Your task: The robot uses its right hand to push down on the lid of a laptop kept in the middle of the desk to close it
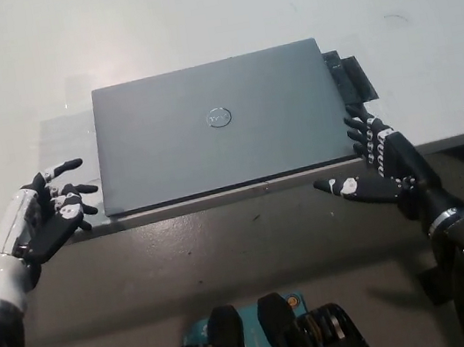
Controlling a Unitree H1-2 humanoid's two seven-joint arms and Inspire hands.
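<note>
laptop (pixel 215 127) lies mid-frame w/ lid flat down, so closing looks done; my right hand (pixel 380 166) sits fingers spread, holding nothing, just off its lower-right corner, left hand (pixel 48 220) idle, open at lower left

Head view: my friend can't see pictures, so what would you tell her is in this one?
A grey laptop lies shut on a white desk, near its front edge. The robot's black right hand is open at the laptop's right front corner, and its white left hand rests open by the left front corner.
</note>
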